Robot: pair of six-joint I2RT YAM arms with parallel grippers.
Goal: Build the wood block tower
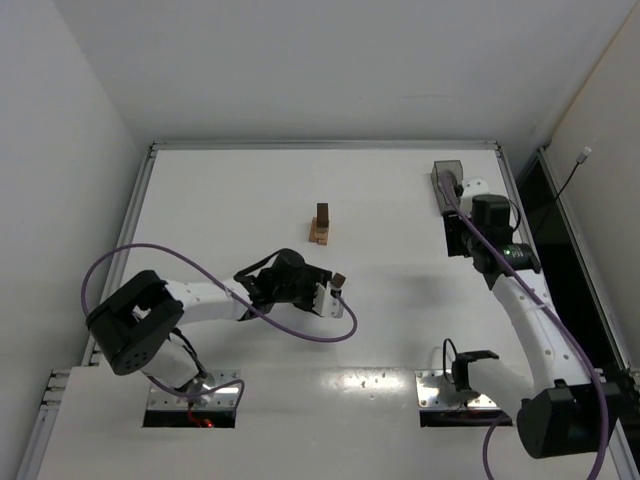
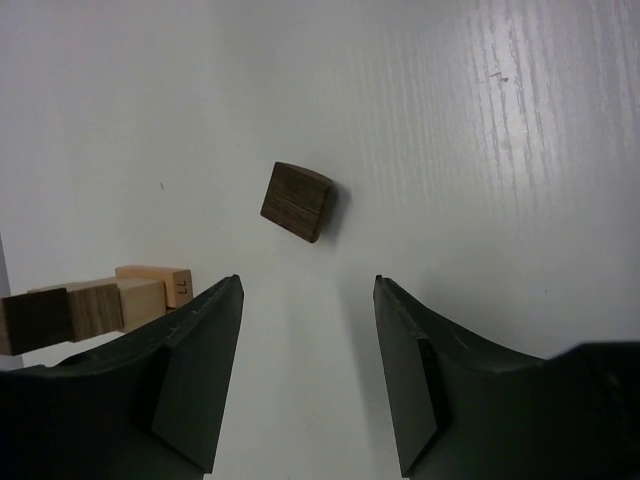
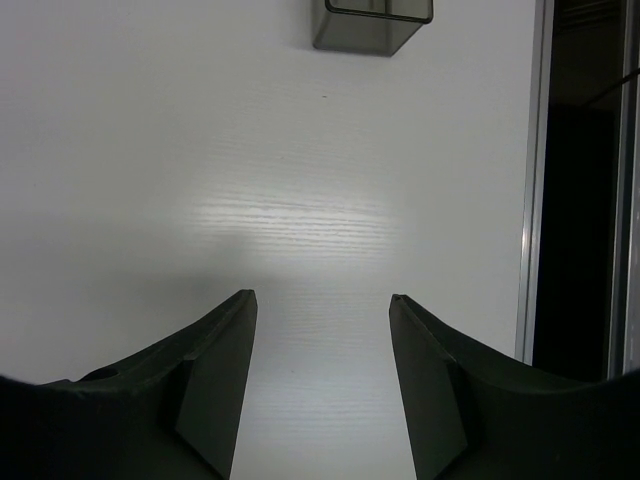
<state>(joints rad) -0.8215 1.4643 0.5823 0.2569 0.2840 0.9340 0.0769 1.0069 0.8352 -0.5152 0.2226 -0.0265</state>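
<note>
The wood block tower (image 1: 322,224) stands mid-table, light tan blocks below and dark brown ones on top. In the left wrist view the tower (image 2: 95,308) shows at the left edge, beside the left finger. A loose dark brown cube (image 2: 298,201) lies tilted on the table, just ahead of my left gripper (image 2: 308,285). That gripper is open, with only bare table between its fingers. From above, the cube (image 1: 339,280) sits right at the tip of the left gripper (image 1: 330,298), in front of and to the right of the tower. My right gripper (image 3: 322,297) is open and holds nothing.
A dark translucent plastic tray (image 1: 447,178) sits at the back right, just beyond the right gripper (image 1: 453,233); the tray (image 3: 372,24) also shows at the top of the right wrist view. A metal table rail (image 3: 527,200) runs along the right. A purple cable (image 1: 300,330) loops near the left arm.
</note>
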